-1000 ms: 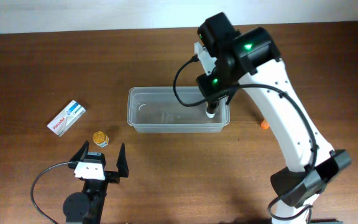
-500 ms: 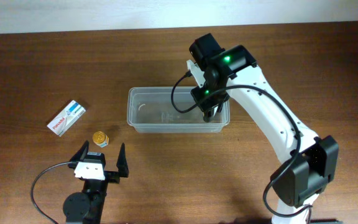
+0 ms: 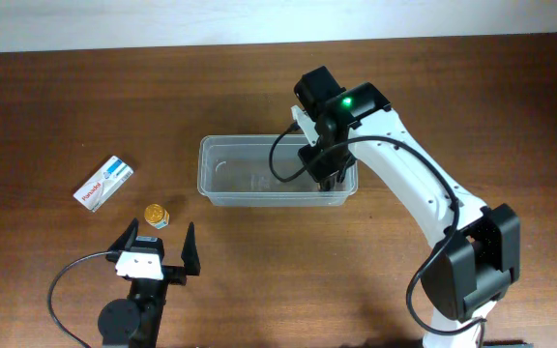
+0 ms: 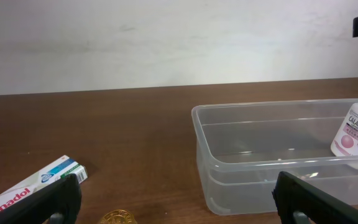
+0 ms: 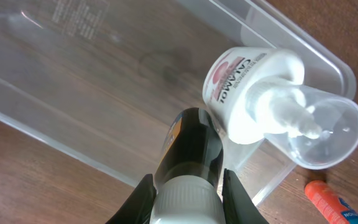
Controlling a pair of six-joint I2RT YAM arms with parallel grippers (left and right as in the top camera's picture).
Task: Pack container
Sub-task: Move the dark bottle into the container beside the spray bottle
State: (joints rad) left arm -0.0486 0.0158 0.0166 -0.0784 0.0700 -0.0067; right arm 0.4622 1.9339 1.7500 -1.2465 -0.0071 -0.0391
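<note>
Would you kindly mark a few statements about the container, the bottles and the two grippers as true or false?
1. The Calamol bottle is inside the container. True.
2. The Panadol box lies in the container. False: it lies on the table, left of the container.
3. The right gripper holds a dark bottle beside the Calamol bottle. True.
4. The left gripper is shut on the gold-lidded jar. False: its jaws stand open, and the jar sits on the table, apart from them.
</note>
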